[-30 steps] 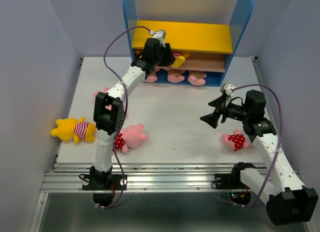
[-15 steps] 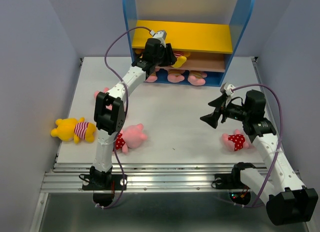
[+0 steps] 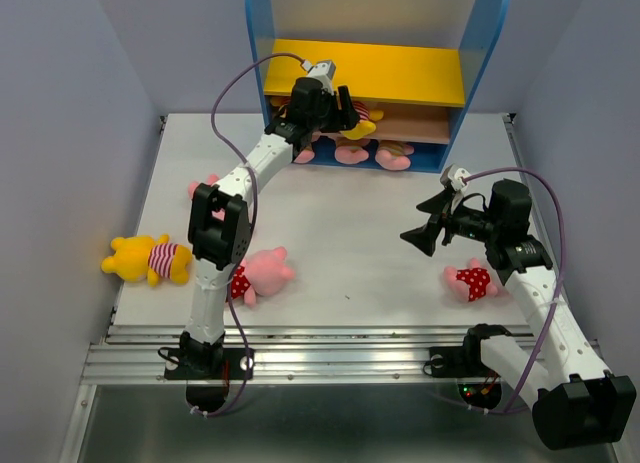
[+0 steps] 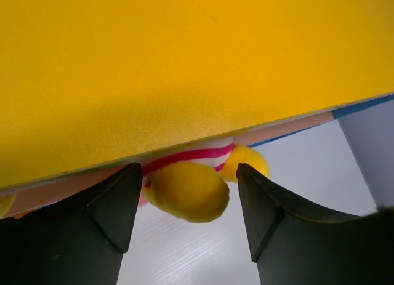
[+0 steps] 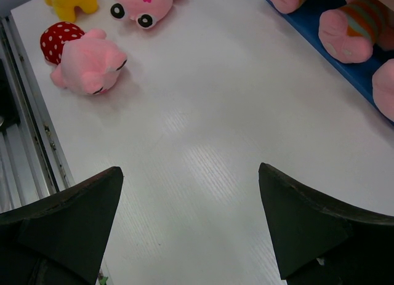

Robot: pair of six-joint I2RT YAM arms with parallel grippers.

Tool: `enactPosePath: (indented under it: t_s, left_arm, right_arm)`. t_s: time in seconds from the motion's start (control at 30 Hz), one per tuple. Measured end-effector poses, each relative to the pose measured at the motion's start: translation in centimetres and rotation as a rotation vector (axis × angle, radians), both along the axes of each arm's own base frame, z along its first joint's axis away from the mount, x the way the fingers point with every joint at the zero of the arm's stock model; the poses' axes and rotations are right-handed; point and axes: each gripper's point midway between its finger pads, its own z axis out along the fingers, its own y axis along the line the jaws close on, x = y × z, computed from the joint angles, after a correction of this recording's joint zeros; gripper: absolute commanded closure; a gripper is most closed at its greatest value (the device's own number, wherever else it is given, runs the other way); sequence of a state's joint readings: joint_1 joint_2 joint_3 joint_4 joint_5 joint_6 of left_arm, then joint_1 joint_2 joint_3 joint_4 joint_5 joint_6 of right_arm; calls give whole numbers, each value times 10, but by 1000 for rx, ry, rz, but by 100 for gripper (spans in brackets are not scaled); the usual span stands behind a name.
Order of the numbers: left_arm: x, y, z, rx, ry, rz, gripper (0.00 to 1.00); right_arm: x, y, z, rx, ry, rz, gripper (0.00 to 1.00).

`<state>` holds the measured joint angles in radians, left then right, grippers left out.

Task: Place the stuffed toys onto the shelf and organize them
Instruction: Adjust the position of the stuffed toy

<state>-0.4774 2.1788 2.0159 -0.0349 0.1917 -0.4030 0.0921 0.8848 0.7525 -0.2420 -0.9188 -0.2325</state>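
Note:
The shelf (image 3: 400, 73) stands at the back, with tall blue sides and a yellow upper board (image 4: 184, 63). My left gripper (image 3: 349, 111) reaches in at the brown middle board. It is open around a yellow bear (image 4: 188, 189) in a red-striped shirt, with a gap at each finger. Three striped pigs (image 3: 352, 154) sit on the blue base. On the table lie a yellow bear (image 3: 148, 258), a red-dotted pig (image 3: 262, 274), a pig (image 3: 205, 188) partly behind the left arm, and another red-dotted pig (image 3: 470, 281). My right gripper (image 3: 418, 236) hovers open and holds nothing.
The right wrist view shows bare white table under the right gripper (image 5: 191, 217), a red-dotted pig (image 5: 86, 57) at far left and the shelf's blue base (image 5: 369, 76) at right. Grey walls close in both sides. A metal rail (image 3: 340, 358) runs along the near edge.
The left jaws have spread apart around the yellow bear on the middle board, letting go of it. The right arm has not moved.

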Motion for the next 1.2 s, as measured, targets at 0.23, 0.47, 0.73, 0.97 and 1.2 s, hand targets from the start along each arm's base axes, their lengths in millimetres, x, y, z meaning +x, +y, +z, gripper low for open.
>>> enactPosePath:
  t_s: [0.23, 0.47, 0.73, 0.97, 1.2]
  left_arm:
    - [-4, 5, -5, 10, 11, 7, 18]
    - [-10, 19, -21, 37, 43, 29, 18]
    - [-21, 25, 1, 34, 8, 14, 17]
    - [-26, 25, 17, 21, -23, -3, 17]
    - [-27, 26, 11, 32, -15, -5, 18]
  right_arm:
    - [1, 0, 0, -2, 0, -4, 4]
    - [1, -1, 0, -3, 0, -6, 4]
    - [1, -1, 0, -3, -1, -6, 3]
    - [1, -1, 0, -5, -4, -6, 4]
    - [2, -2, -1, -9, -7, -11, 4]
